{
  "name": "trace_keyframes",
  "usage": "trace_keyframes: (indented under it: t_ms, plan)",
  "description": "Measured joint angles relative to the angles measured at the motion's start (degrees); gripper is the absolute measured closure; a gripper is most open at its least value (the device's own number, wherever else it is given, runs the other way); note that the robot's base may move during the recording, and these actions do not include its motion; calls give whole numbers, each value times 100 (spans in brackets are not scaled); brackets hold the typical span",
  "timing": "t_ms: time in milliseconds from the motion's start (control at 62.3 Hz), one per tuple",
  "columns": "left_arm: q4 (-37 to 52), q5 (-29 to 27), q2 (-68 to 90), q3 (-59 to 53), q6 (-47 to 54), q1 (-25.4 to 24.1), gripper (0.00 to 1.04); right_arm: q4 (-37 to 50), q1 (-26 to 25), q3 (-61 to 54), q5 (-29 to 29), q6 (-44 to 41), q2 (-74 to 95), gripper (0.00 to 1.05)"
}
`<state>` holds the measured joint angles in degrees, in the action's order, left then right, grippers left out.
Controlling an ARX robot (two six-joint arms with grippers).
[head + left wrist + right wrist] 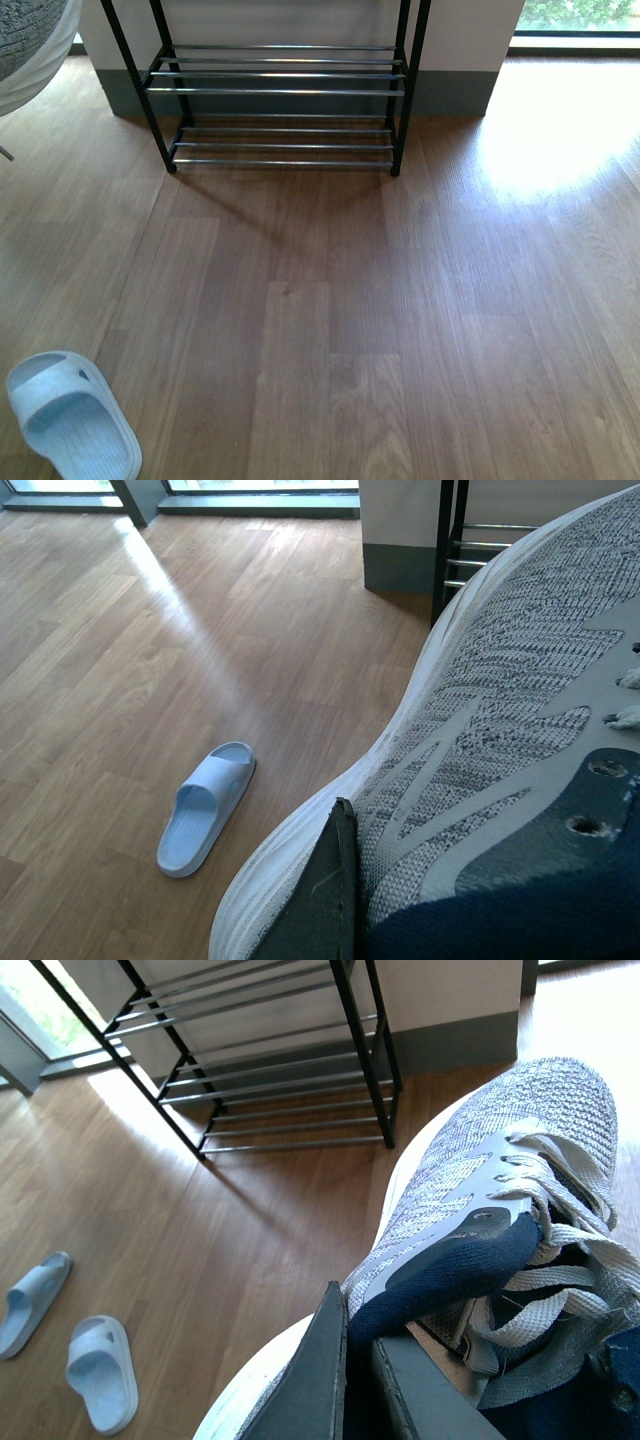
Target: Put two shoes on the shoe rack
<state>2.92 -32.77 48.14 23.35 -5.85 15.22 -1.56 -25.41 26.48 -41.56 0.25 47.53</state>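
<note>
1. Two grey sneakers are held, one per tool. The left tool (395, 920) is clenched on the grey sneaker (520, 700). One dark finger (335, 890) presses its side, and the other is hidden.
2. The right tool (362, 1390) grasps the second grey sneaker (500, 1160) at its navy collar, with a finger on either side.
3. The front view shows only the left arm's sneaker, at its upper left corner (no tool in sight). The shoe rack (280, 90) stands ahead by the wall, and one pale blue slide (75, 420) lies on the floor (350, 300).
4. The right wrist view alone shows a second slide (30, 1300) nearby, well apart from the rack.
</note>
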Motion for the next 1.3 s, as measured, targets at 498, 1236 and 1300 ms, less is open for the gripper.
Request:
trace_keyframes:
  t_ms: [498, 1236, 1300]
  plan:
    - [0, 59, -2, -2, 0, 9, 103, 0, -2, 0, 42, 0, 2, 103]
    - [0, -20, 0, -4, 2, -4, 103, 0, 15, 0, -17, 0, 4, 103]
    - [0, 4, 0, -4, 0, -4, 103, 0, 15, 0, 2, 0, 4, 103]
